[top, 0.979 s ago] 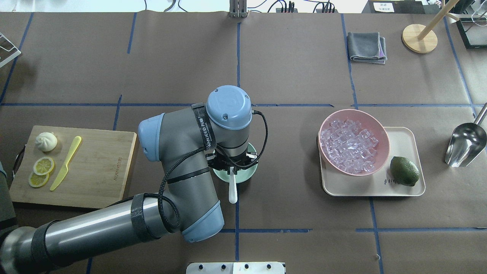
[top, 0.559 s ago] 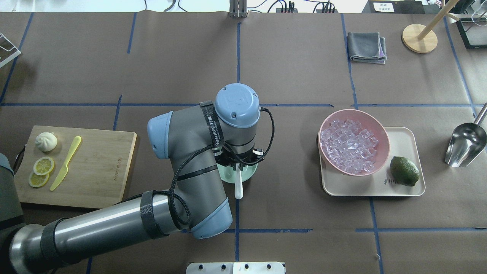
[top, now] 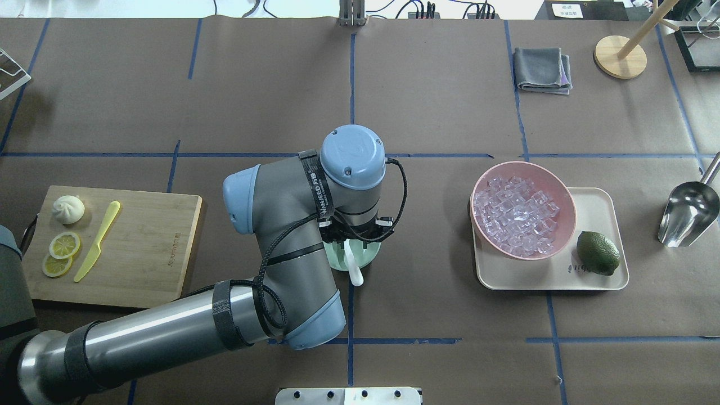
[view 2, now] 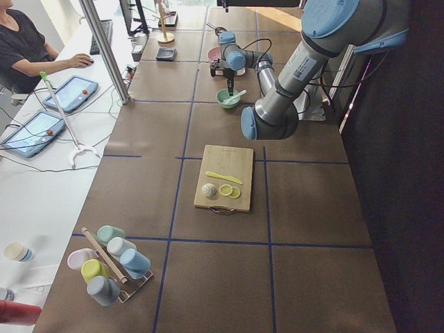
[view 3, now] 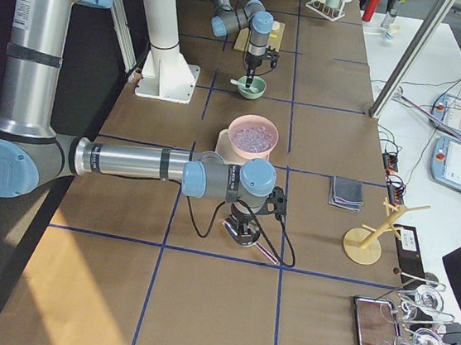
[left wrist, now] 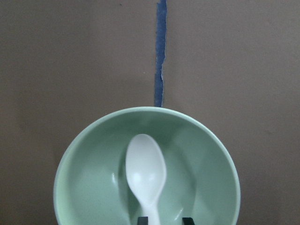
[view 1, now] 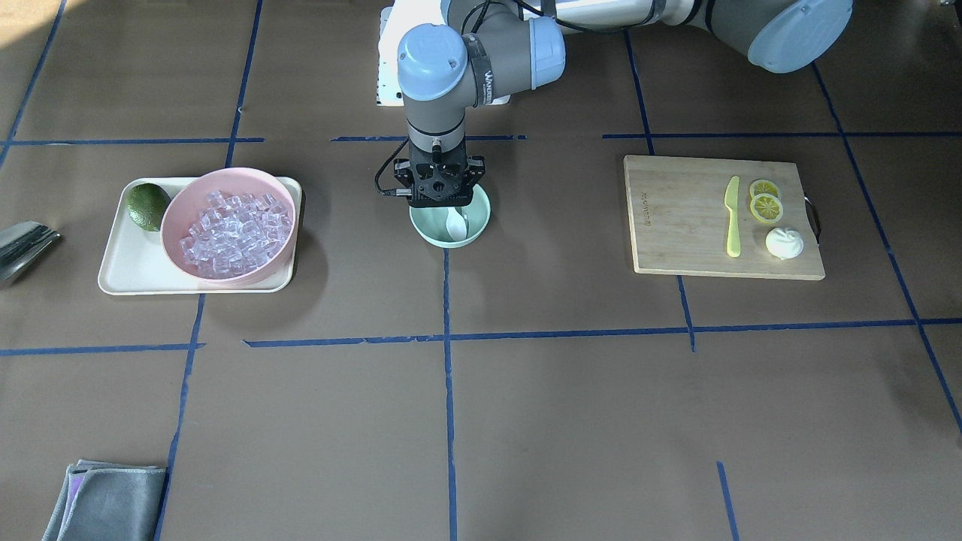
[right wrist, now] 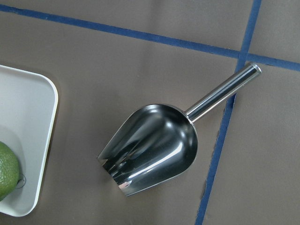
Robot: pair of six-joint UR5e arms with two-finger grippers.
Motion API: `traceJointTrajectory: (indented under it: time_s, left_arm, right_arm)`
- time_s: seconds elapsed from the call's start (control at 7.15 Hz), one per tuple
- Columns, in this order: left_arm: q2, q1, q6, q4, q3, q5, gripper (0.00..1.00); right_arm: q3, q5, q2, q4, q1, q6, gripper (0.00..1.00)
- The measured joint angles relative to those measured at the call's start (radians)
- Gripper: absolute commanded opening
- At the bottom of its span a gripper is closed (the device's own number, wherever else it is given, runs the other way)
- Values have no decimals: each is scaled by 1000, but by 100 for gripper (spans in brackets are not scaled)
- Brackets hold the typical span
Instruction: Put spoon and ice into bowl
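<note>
- Our left gripper hangs over the green bowl. Its jaws are a little apart, wider than the spoon handle between them, so they are not clamping it.
- The spoon lies with its scoop inside that bowl, and its handle leans out over the rim.
- Our right gripper hovers above the metal scoop; we cannot tell how far open it is.
- The ice fills the pink bowl on the tray, well apart from the green bowl.
</note>
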Motion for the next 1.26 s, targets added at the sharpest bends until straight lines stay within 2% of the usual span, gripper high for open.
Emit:
traceJointTrajectory:
  time_s: [0.28, 0.42, 0.7, 0.84, 0.98, 1.26]
  left_arm:
    - [0, -12, -1, 5, -13, -2, 64]
    - [15, -36, -2, 10, -44, -6, 64]
    - [150, -103, 4, 9, -207, -29, 63]
    - [227, -143, 32, 11, -296, -70, 63]
    - [302, -181, 88, 13, -375, -104, 64]
    - [444, -244, 214, 13, -500, -140, 64]
  right_arm:
    - [12, 7, 4, 2, -1, 19, 99]
    - [50, 21, 8, 3, -17, 93, 99]
    - [204, 25, 38, 9, -140, 434, 99]
    - [266, -9, 82, 33, -237, 656, 99]
    - [302, -85, 129, 66, -348, 833, 99]
    - [305, -268, 204, 100, -558, 988, 99]
